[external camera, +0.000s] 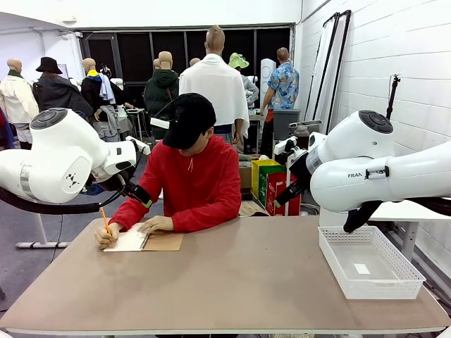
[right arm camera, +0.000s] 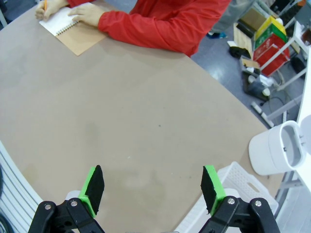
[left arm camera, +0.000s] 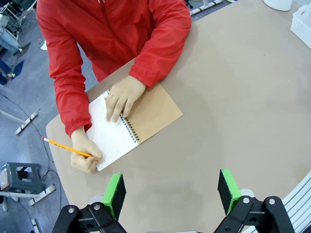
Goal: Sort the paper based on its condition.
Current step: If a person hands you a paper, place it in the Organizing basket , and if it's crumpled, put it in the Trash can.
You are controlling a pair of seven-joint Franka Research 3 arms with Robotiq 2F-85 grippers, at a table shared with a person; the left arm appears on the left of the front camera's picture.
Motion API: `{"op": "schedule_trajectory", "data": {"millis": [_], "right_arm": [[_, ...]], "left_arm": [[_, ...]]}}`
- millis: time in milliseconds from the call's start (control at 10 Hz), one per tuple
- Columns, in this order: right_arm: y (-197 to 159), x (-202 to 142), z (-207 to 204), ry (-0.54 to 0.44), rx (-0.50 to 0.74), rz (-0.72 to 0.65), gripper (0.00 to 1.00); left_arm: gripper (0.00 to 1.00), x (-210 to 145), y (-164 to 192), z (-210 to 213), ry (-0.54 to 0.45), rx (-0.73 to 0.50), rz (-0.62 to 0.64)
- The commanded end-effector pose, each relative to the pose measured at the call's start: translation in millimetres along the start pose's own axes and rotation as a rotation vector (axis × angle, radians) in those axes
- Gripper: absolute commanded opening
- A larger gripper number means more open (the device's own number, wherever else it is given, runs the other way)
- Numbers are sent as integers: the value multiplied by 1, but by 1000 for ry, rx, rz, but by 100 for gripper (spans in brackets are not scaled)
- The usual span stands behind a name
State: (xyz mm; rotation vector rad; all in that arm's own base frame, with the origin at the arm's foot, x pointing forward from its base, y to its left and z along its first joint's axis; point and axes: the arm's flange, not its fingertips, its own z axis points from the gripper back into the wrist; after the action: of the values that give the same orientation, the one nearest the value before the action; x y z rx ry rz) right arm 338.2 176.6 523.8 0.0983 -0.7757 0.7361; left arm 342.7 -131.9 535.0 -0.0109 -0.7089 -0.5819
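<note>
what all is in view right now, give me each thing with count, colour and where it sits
table: 1, tan, between the robot and the person
notebook: 1, spiral-bound, brown cover, open at a white page, far-left part of the table, in front of the person
pencil: 1, orange-yellow, in the person's writing hand
basket: 1, white mesh, right end of the table, a small white patch on its floor
person: 1, red jacket, black cap, seated at the far side
writing hand: 1, at the page's edge
other hand: 1, flat on the notebook
left gripper: 1, black with green pads, open, above the table near the notebook
right gripper: 1, same colours, open, above the table beside the basket
</note>
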Motion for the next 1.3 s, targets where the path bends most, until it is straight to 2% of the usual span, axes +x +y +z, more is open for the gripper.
{"op": "schedule_trajectory", "data": {"millis": [0,1200], "right_arm": [[0,0,0,0,2,-1,100],[0,0,0,0,2,-1,100]], "left_arm": [[100,1,0,1,-7,0,-4],[100,1,0,1,-7,0,-4]]}}
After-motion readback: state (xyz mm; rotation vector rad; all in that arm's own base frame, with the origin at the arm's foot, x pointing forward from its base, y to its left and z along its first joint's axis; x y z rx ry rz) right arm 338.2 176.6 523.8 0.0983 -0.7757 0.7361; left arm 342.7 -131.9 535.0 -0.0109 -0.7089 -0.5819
